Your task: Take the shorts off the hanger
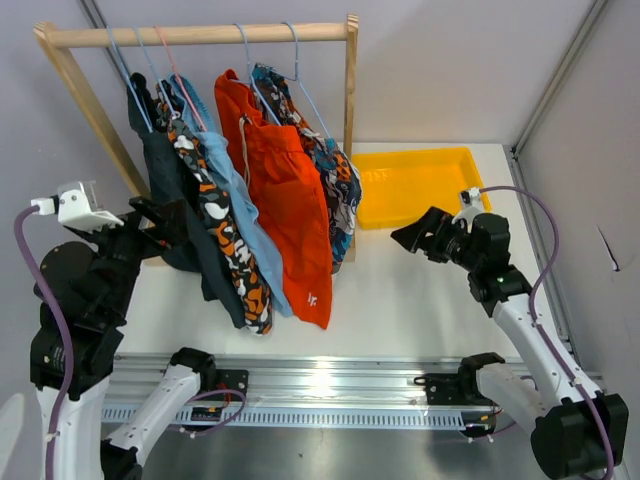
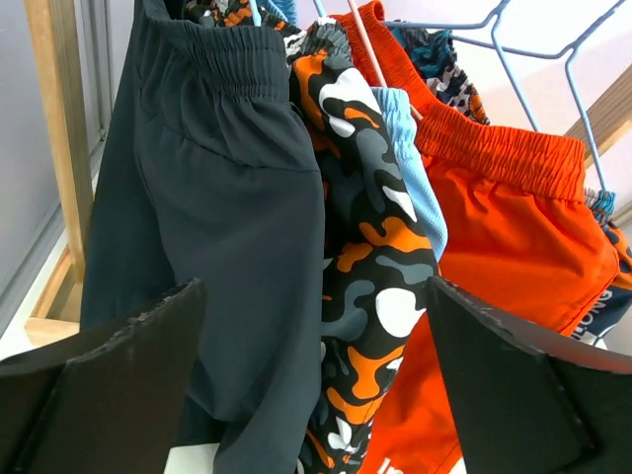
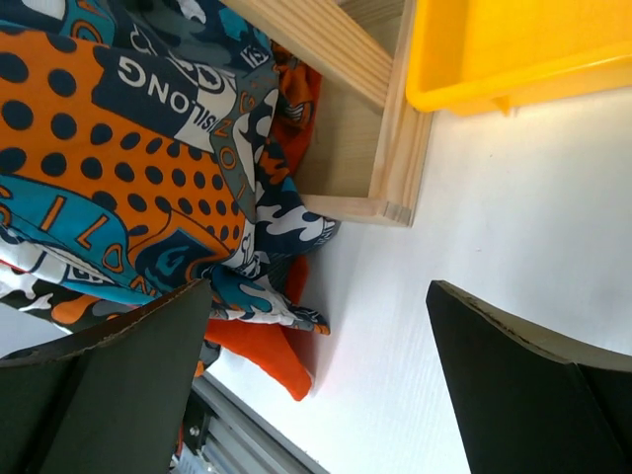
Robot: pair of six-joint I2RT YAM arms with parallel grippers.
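Several shorts hang on wire hangers (image 1: pixel 250 50) from a wooden rail (image 1: pixel 200 35): dark navy (image 1: pixel 170 190), camouflage (image 1: pixel 225 240), light blue (image 1: pixel 240 200), red-orange (image 1: pixel 290 200) and blue-orange patterned (image 1: pixel 338 185). My left gripper (image 1: pixel 160 215) is open at the left of the row. Its wrist view shows the jaws (image 2: pixel 316 296) wide apart just in front of the dark navy (image 2: pixel 217 197) and camouflage (image 2: pixel 370 247) pairs, gripping nothing. My right gripper (image 1: pixel 420 235) is open to the right of the rack, well above the table. It faces the hem of the patterned pair (image 3: pixel 118 148).
A yellow tray (image 1: pixel 415 185) sits at the back right, beside the rack's right post (image 1: pixel 351 120). The rack's wooden foot (image 3: pixel 395 148) rests on the white table (image 3: pixel 513 247). A metal rail (image 1: pixel 330 385) runs along the near edge.
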